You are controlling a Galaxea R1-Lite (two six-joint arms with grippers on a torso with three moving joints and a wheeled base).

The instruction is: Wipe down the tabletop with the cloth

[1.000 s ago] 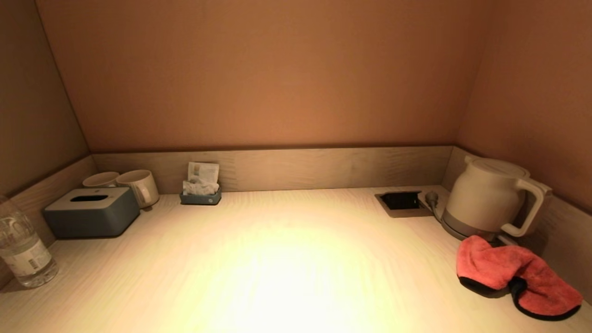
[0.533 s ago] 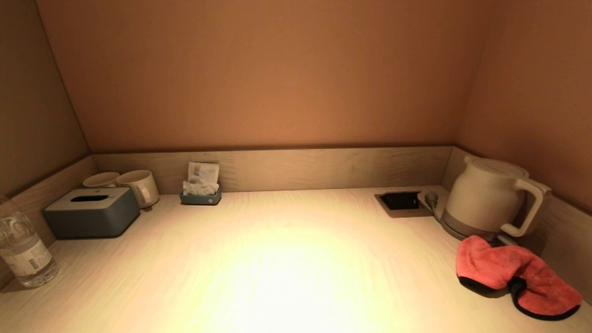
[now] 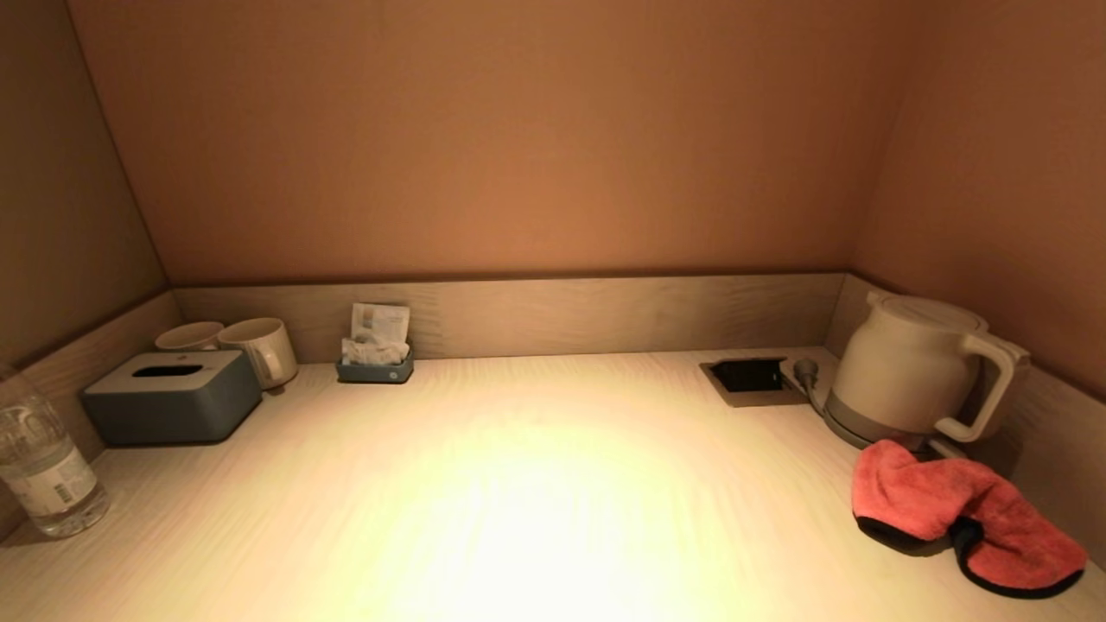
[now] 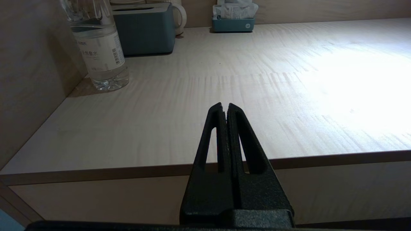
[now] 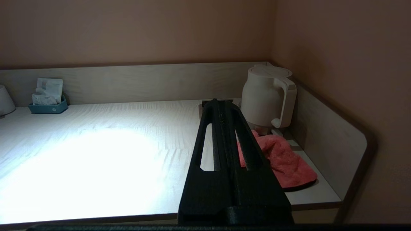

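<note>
Crumpled red cloth [image 3: 959,511], black-edged

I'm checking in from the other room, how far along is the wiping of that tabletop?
Nothing looks done yet. The crumpled red cloth lies untouched beside the white electric kettle at the right end of the pale wooden tabletop. Nothing is in hand: the left tool and right tool are shut and empty near the front edge. Grasping the cloth and all the wiping remain.

White kettle [image 3: 920,371] at right rear, recessed socket [image 3: 750,377] beside it, grey tissue box [image 3: 171,396], two mugs [image 3: 259,347], sachet holder [image 3: 375,363], water bottle [image 3: 41,462] at left.
</note>
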